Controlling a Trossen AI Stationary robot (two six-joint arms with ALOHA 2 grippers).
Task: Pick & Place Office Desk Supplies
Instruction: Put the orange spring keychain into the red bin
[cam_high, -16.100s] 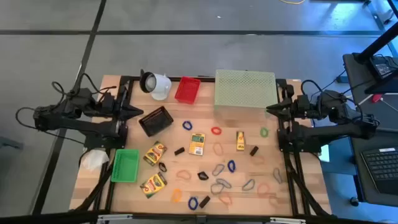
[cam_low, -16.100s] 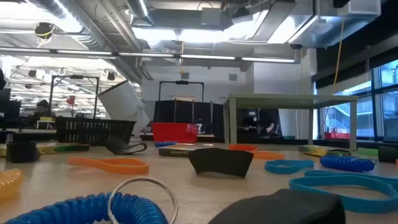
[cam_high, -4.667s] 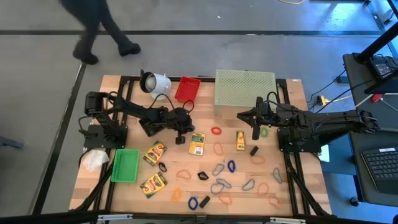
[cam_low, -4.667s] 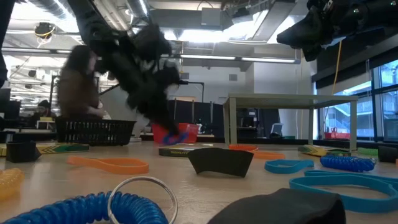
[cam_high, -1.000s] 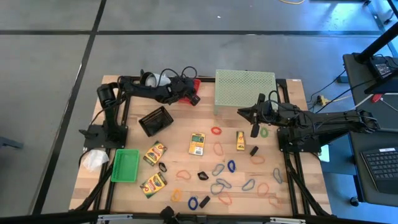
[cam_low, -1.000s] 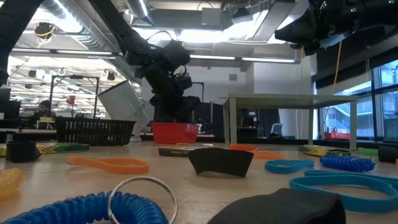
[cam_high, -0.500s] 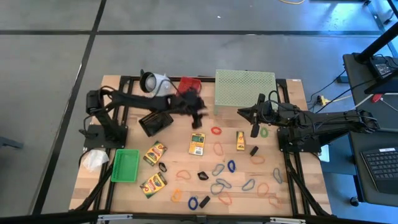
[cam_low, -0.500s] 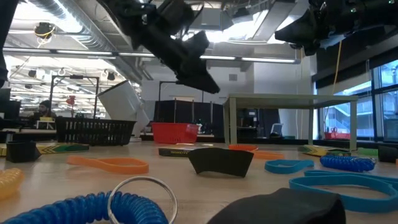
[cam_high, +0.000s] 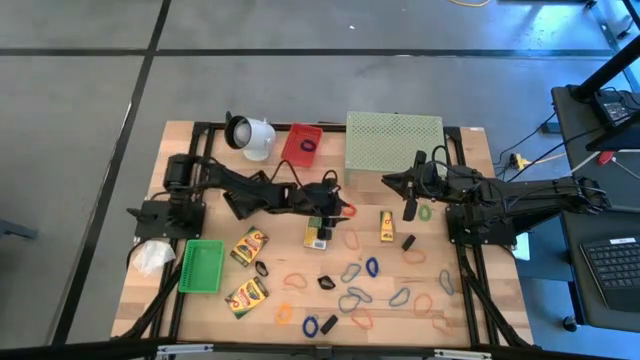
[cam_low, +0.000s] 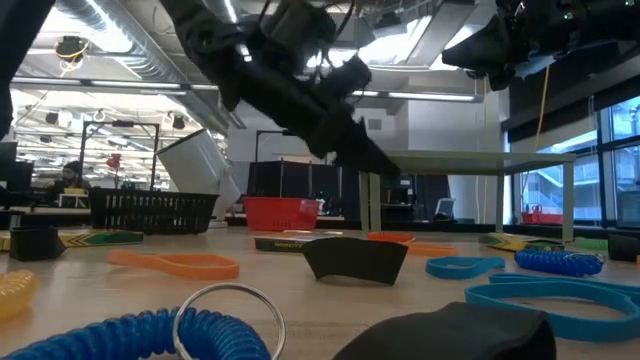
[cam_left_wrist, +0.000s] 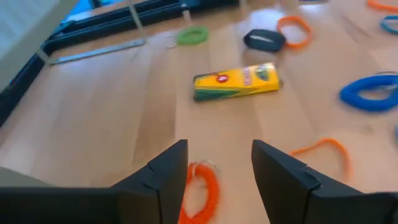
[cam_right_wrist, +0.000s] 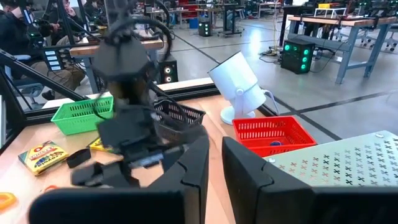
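The left gripper (cam_high: 338, 205) hangs over the middle of the table (cam_high: 205, 310), its fingers (cam_left_wrist: 163, 171) spread apart above an orange rubber band (cam_left_wrist: 200, 190) lying between them. A yellow crayon box (cam_left_wrist: 236, 81) lies flat farther ahead. To the right, the right gripper (cam_high: 407, 209) hovers beside a green rubber band (cam_high: 425, 212), fingers nearly together, pinching nothing.
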